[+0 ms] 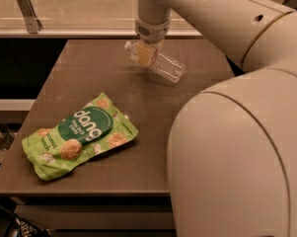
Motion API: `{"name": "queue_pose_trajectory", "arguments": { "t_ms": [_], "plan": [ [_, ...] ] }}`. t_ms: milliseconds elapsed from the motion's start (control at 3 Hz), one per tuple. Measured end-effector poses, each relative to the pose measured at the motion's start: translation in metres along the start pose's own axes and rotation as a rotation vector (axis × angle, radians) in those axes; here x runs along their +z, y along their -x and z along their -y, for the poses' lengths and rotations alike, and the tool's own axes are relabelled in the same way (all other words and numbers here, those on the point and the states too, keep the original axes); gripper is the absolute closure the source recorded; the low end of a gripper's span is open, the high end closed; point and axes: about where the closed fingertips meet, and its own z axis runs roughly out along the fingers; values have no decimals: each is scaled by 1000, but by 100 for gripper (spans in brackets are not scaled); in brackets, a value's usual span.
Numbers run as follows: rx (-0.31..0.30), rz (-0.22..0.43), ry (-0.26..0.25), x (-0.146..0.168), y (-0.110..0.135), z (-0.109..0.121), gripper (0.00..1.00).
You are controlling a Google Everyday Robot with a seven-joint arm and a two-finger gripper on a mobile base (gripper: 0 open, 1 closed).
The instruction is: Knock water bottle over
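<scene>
The water bottle [164, 66] is a small clear ribbed plastic bottle. It is tilted, at the far part of the brown table [138, 98], cap end to the left, base pointing right and toward me. My gripper [147, 52] hangs from the white arm directly over the bottle's neck end and covers part of it. I cannot tell whether it touches or holds the bottle.
A green "dang" snack bag [79, 135] lies flat at the table's front left. A pale counter with a metal bracket [27, 6] runs behind the table. My white arm and body [237, 152] fill the right side and hide the table's right front corner.
</scene>
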Motion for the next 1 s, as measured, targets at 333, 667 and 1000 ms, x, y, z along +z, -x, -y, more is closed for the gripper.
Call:
{"name": "queue_pose_trajectory", "arguments": {
  "t_ms": [333, 667, 1000],
  "plan": [
    [-17, -27, 31, 13, 3, -3, 100],
    [-30, -46, 59, 25, 6, -5, 100],
    [-31, -47, 60, 28, 7, -6, 83]
  ]
}}
